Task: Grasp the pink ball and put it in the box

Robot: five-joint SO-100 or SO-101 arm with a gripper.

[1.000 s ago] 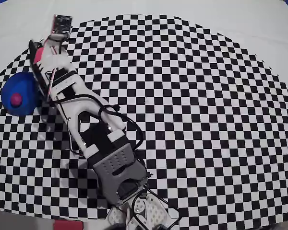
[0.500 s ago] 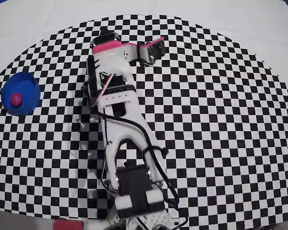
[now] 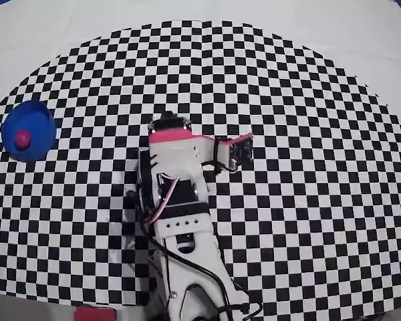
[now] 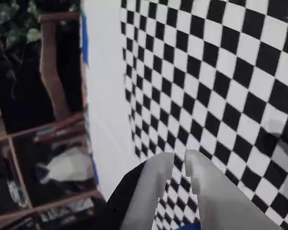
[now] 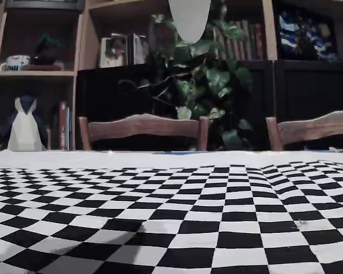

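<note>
Checkered black-and-white cloth point(image 3: 307, 134) is covering the white tabletop point(image 3: 267, 17), and behind it in the fixed view wooden chairs point(image 5: 143, 127), a leafy green plant point(image 5: 203, 85) and dark bookshelves point(image 5: 40, 68) are filling the background. Over the middle of the cloth in the overhead view, the white robot arm with its pink plate point(image 3: 177, 200) is reaching up from the bottom edge, and its claw point(image 3: 244, 148) is pointing toward the far edge. In the wrist view the two pale grey fingers point(image 4: 156, 179) of the claw point(image 4: 179, 158) are standing nearly together with only a thin slit between the tips, gripping nothing, hanging over bare checker squares. Far to the left of the claw in the overhead view, well apart from it near the cloth's edge, the round bright blue cup-like box point(image 3: 39, 124) is sitting upright. The small magenta-pink ball point(image 3: 23, 139) is lying inside that box, toward its left side.
</note>
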